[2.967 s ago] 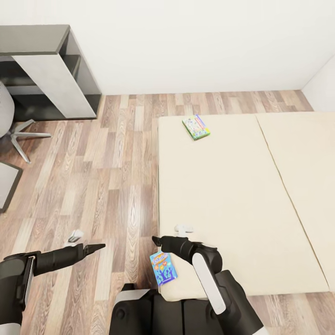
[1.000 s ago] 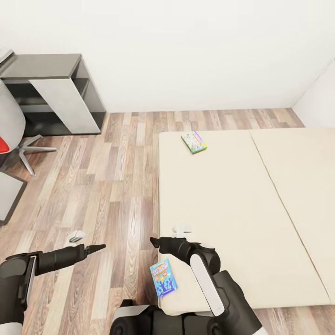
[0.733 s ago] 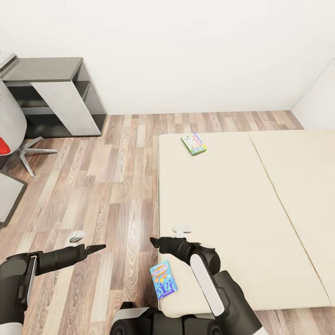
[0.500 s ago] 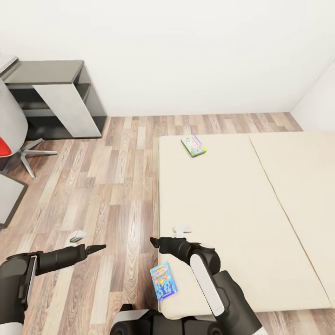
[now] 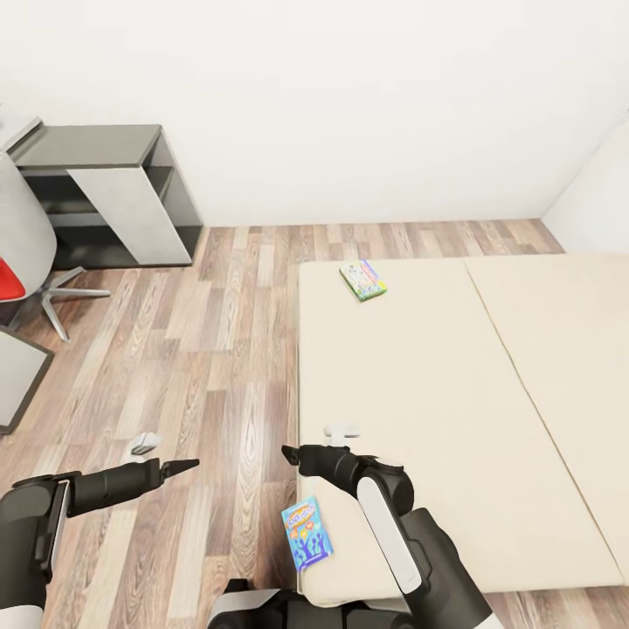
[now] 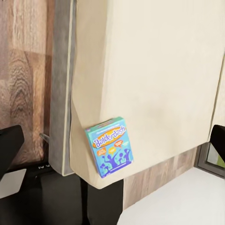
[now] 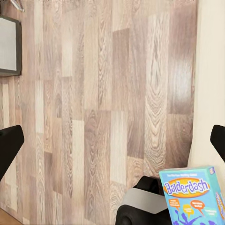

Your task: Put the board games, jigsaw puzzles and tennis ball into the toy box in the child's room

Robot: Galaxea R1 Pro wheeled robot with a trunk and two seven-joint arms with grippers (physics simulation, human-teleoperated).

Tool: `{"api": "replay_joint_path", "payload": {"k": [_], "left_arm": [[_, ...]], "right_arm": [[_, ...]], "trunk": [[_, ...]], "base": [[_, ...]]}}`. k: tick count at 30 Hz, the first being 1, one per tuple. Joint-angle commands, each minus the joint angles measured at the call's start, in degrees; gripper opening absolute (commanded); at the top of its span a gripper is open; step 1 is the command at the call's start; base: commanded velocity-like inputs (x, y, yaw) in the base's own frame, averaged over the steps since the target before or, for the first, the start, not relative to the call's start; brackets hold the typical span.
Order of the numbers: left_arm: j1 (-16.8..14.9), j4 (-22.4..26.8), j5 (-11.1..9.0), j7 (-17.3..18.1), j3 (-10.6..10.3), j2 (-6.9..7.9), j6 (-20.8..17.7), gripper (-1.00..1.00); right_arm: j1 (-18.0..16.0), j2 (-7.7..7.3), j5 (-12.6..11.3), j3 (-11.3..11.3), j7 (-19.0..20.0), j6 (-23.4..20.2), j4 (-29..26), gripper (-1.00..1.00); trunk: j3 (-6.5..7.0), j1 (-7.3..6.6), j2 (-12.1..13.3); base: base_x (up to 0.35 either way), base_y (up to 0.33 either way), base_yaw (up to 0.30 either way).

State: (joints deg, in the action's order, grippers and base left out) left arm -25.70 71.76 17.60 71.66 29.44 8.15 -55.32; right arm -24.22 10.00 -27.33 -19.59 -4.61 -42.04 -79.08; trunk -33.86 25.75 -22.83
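Two board games lie on the bed [image 5: 437,393]. The small blue one [image 5: 306,531] rests on the beige mattress's near left corner and reads "Balderdash" in the left wrist view [image 6: 111,146] and the right wrist view [image 7: 190,194]. The green-edged, white-topped one [image 5: 363,279] lies near the far left edge. My right gripper [image 5: 288,452] hovers open above the bed's left edge, a little beyond the blue box. My left gripper [image 5: 188,466] is open over the wood floor, left of the bed. Both hold nothing.
A low dark grey unit with a white panel [image 5: 118,196] stands against the white wall at far left. Beside it are a chair with a red seat [image 5: 22,262] and a grey slab [image 5: 13,376]. A small white part of my left wrist shows against the floor.
The whole picture has shifted: the bed, both game boxes and the floor sit lower in view, so the camera moved. Both arms keep the same pose and both grippers stay open.
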Motion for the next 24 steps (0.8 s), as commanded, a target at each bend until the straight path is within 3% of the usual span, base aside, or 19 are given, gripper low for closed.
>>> {"api": "replay_joint_path", "payload": {"k": [1,24], "left_arm": [[-0.05,0.05,0.59,0.59,0.10,-0.02,-0.46,1.00],[-0.05,0.07,0.50,0.68,0.62,0.11,-0.49,1.00]], "right_arm": [[-0.03,0.00,-0.58,-0.06,-0.48,-0.20,-0.05,1.00],[-0.03,0.00,-0.54,-0.10,-0.57,-0.15,0.07,1.00]], "trunk": [[0.02,0.04,-0.09],[2.21,0.04,-0.09]], "base": [[0.000,0.000,0.000],[0.000,0.000,0.000]]}}
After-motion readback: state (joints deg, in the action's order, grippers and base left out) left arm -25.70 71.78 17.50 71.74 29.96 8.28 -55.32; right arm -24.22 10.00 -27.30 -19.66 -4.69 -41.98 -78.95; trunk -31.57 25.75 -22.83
